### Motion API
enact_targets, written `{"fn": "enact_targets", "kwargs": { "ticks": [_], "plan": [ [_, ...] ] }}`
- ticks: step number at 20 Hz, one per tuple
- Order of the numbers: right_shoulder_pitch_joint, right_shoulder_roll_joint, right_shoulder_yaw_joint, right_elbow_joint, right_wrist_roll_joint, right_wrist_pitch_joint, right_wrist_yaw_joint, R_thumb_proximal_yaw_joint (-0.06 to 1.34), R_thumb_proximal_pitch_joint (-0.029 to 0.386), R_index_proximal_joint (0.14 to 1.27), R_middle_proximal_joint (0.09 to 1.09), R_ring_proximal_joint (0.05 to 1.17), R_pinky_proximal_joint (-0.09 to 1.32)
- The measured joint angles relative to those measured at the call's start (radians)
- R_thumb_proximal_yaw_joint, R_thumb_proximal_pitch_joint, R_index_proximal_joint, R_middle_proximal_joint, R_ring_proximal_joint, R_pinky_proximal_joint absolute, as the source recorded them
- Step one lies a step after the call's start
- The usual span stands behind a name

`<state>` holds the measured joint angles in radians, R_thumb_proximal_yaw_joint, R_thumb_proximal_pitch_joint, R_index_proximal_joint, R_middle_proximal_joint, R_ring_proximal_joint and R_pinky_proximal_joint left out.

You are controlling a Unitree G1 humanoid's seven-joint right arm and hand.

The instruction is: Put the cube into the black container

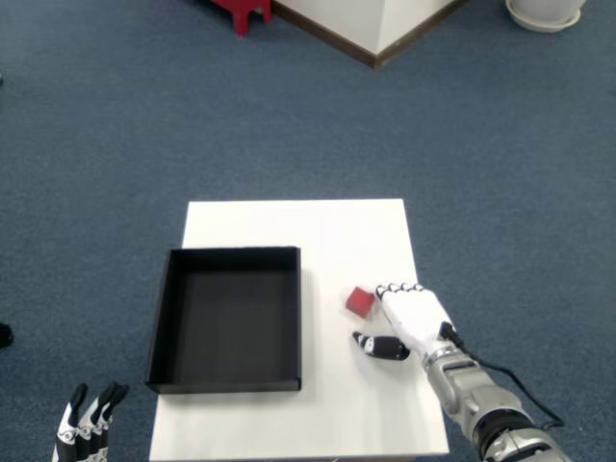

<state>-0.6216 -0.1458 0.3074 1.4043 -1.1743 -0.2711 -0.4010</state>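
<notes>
A small white table (318, 231) stands on blue-grey carpet (115, 125), and it serves as the landmark here. On the left half of its top sits the black container (159, 318), a shallow rectangular tray with low walls, its inside bare and dark. The red cube (360, 301) rests on the white surface to the right of the tray, apart from its right wall and about level with the tray's middle. The right hand (412, 320) lies over the table's right side, palm down, its white back toward the camera; its fingertips (389, 289) are at the cube's right edge, touching or very nearly so, while the black-tipped thumb (379, 346) stretches out low toward the tray, nearer the table's front than the cube. The fingers are loosely spread and grasp nothing; the cube sits on the table, not lifted. The forearm runs off past the table's front right corner. The left hand's fingers (89, 414) show beside the table's front left corner, off the tabletop. Beyond the table's far edge, a red stool (241, 12) is partly visible.
</notes>
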Motion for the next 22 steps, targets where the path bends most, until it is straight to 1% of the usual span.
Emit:
{"fn": "enact_targets", "kwargs": {
  "ticks": [11, 17, 22],
  "plan": [
    [0.017, 0.005, 0.001, -0.009, 0.074, 0.000, -0.017, 0.51, 0.076, 0.38, 0.23, 0.24, 0.24],
    [0.026, 0.006, 0.022, -0.033, 0.120, 0.000, -0.018, 0.50, 0.078, 0.40, 0.22, 0.23, 0.22],
    [0.036, 0.007, 0.029, -0.049, 0.154, -0.001, -0.018, 0.49, 0.081, 0.42, 0.23, 0.25, 0.24]
  ]
}}
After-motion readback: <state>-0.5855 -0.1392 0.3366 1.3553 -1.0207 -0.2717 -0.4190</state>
